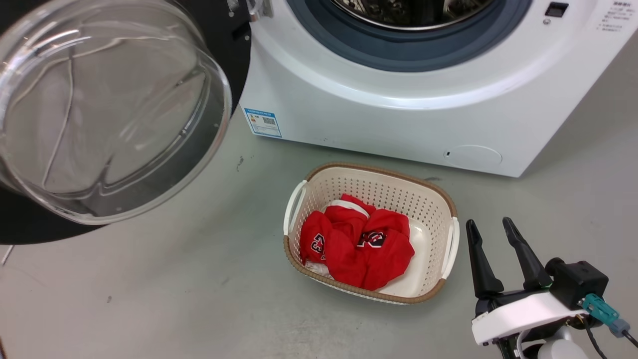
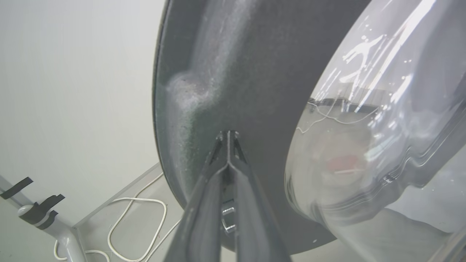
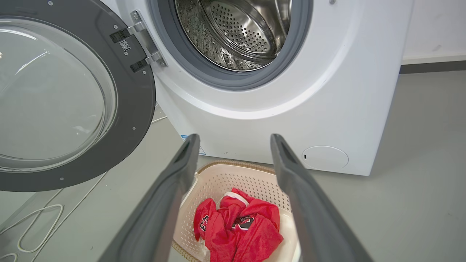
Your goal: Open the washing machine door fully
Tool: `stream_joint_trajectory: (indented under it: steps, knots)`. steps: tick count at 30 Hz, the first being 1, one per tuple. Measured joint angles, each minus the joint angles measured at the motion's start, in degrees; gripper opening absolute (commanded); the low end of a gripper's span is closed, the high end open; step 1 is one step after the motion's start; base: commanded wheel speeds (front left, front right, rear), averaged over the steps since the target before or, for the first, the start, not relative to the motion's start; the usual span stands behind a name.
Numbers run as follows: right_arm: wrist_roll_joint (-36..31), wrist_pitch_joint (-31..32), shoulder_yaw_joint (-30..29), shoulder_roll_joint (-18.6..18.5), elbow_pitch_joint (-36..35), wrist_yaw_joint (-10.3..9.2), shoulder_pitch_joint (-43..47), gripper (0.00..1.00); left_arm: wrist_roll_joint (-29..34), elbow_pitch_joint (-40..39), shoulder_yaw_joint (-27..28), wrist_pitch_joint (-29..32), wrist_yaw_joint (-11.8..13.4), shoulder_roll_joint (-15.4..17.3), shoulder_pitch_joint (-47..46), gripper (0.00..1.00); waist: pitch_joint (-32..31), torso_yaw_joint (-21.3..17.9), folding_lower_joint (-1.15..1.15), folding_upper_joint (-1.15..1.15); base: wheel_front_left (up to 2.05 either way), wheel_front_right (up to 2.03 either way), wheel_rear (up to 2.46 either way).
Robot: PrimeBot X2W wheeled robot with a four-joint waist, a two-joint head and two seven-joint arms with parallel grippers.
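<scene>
Washing machine door (image 1: 99, 109), hanging open at upper left; left fingers (image 2: 205, 196), closed together, are touching its inner face; right fingers (image 1: 481, 264), spread wide, idling lower right.

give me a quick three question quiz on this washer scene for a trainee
1. What lies in the basket? A) a red garment B) blue towels C) shoes
2. True or false: the right pincer is shut on the washing machine door.
3. Fill in: the left pincer, its tips at the door's dark surround beside the glass bowl, is ___ (open or shut).
Key: 1 A. 2 False: the right pincer is open, beside the basket and away from the door. 3 shut.
</scene>
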Motion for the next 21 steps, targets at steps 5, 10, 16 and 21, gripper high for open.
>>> stream_joint_trajectory:
  steps: [5,10,16,21]
  knots:
    - [-0.3,-0.01,0.16,0.0,-0.11,0.0,-0.78,1.0,2.2,4.35,0.96,-0.09,-1.88,1.8,-3.56,0.0,1.4,-1.07,0.0,0.0,0.0,0.0,0.0]
    - [0.13,-0.26,0.53,0.0,0.25,0.0,-1.39,1.0,3.63,7.64,2.25,-0.16,-2.74,2.25,-5.66,0.0,1.7,-1.81,0.0,0.0,0.0,0.0,0.0]
    - [1.22,-0.87,0.58,0.0,1.36,0.0,-1.35,1.0,4.63,7.78,6.37,-0.16,-3.71,1.54,-4.27,0.0,-0.42,-2.22,0.0,0.0,0.0,0.0,0.0]
    - [2.11,-1.31,0.51,-0.01,2.08,0.0,0.07,1.0,5.81,2.81,10.66,-0.16,-4.7,-2.34,2.3,0.0,-3.71,-2.46,0.0,0.0,0.0,0.0,0.0]
